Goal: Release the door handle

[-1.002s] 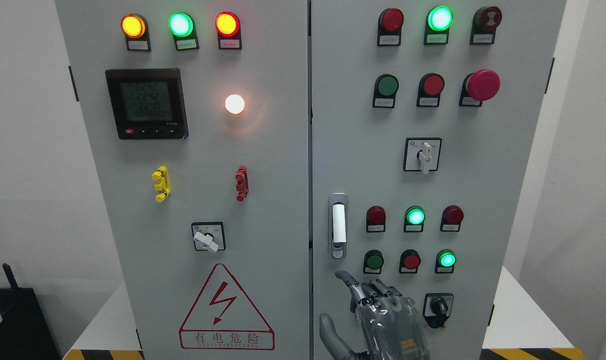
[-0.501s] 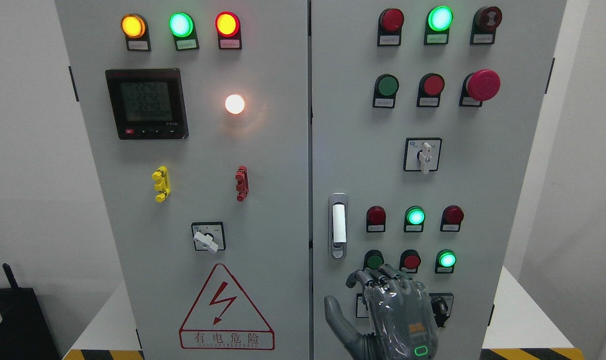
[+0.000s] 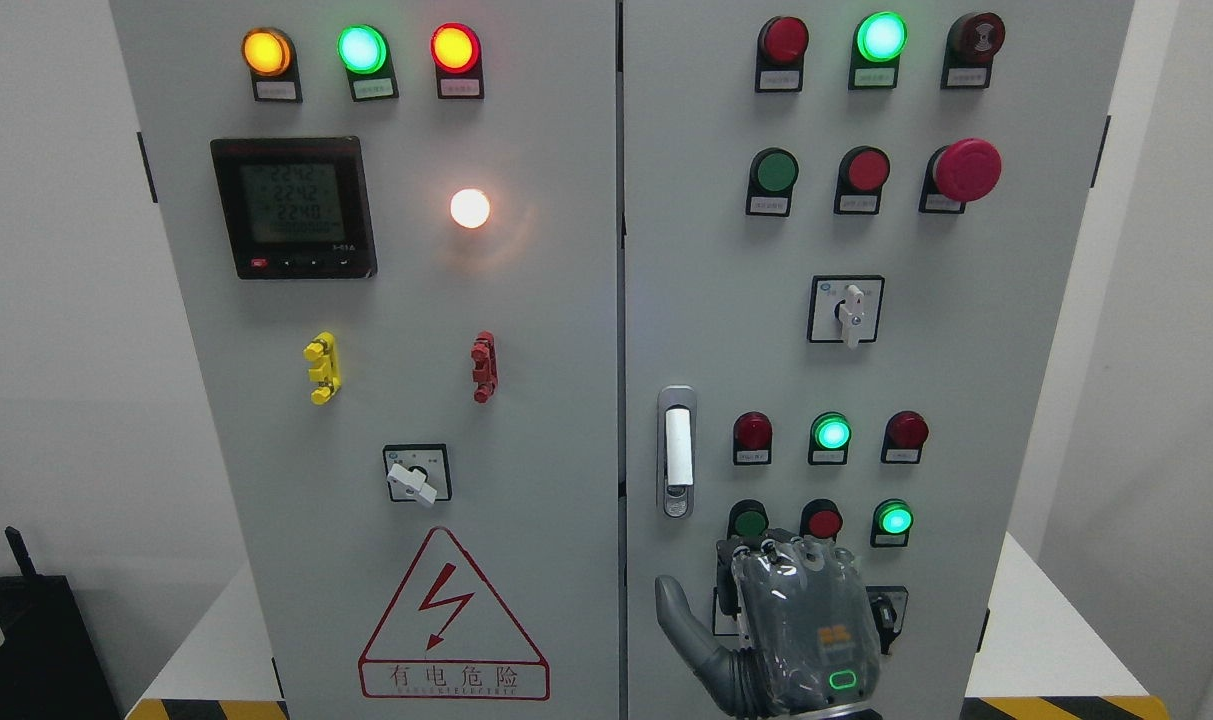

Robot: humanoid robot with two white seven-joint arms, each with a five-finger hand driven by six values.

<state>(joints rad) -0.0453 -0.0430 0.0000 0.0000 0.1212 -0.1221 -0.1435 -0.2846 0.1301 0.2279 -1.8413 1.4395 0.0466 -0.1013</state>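
Two grey cabinet doors (image 3: 386,300) between white walls (image 3: 56,300).

On the grey cabinet's left door (image 3: 546,330) an amber, a green and a red lamp glow in a row along the top, above a black digital meter (image 3: 294,207) and a lit white lamp (image 3: 470,208). Lower down sit a yellow clip (image 3: 322,367), a red clip (image 3: 483,366), a rotary switch (image 3: 417,474) and a red-edged lightning warning triangle (image 3: 453,620). The right door (image 3: 966,400) carries red and green buttons, a red mushroom button (image 3: 966,169) and a white-knobbed selector switch (image 3: 846,310).
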